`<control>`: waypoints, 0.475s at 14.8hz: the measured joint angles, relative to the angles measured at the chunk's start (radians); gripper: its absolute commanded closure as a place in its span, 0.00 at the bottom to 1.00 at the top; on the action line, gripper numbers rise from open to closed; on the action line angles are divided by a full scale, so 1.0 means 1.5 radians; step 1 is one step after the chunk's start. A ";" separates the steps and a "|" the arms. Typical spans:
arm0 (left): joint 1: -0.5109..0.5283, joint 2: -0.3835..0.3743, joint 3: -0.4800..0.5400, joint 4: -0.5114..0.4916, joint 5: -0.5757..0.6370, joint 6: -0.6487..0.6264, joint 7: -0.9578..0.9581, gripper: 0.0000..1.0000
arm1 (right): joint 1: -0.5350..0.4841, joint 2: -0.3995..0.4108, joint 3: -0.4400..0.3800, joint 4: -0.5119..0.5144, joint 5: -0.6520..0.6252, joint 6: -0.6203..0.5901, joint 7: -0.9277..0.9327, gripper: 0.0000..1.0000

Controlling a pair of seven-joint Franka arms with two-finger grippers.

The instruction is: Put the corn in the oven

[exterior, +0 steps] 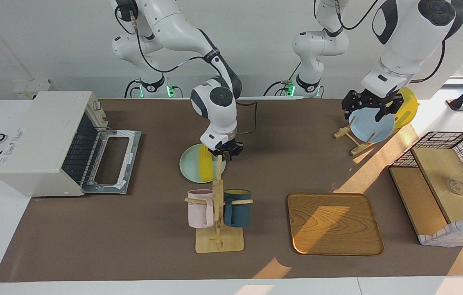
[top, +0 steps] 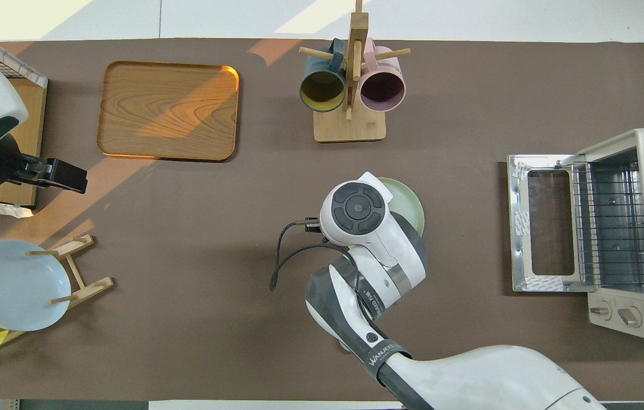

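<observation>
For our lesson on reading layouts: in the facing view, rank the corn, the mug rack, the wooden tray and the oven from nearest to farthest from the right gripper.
From the right gripper:
1. corn, on the green plate right beside it.
2. mug rack, farther from the robots.
3. wooden tray and oven, toward the left and right arms' ends: too close to call.
</observation>
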State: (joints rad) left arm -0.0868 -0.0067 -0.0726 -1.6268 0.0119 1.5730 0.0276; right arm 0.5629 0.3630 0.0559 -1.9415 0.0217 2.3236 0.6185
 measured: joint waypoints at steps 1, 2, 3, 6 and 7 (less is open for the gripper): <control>0.000 0.000 -0.001 0.003 -0.006 -0.001 -0.021 0.00 | 0.000 0.000 0.000 -0.003 0.000 0.000 0.000 1.00; 0.000 0.000 -0.002 0.003 -0.011 -0.001 -0.033 0.00 | 0.000 0.000 0.000 -0.005 0.000 0.000 0.000 1.00; 0.000 0.000 -0.002 0.003 -0.013 -0.001 -0.040 0.00 | 0.000 -0.002 -0.001 -0.005 -0.001 0.002 0.000 1.00; 0.000 0.001 -0.002 0.003 -0.015 -0.001 -0.044 0.00 | 0.000 -0.012 -0.001 -0.004 -0.004 -0.007 0.000 1.00; 0.000 0.001 -0.002 0.003 -0.015 -0.001 -0.045 0.00 | 0.000 -0.012 -0.001 0.001 -0.006 -0.018 0.000 1.00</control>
State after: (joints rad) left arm -0.0869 -0.0054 -0.0762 -1.6230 -0.0101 1.5708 -0.0394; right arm 0.5630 0.3455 0.0538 -1.9399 0.0126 2.2966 0.6185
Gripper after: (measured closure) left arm 0.000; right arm 0.947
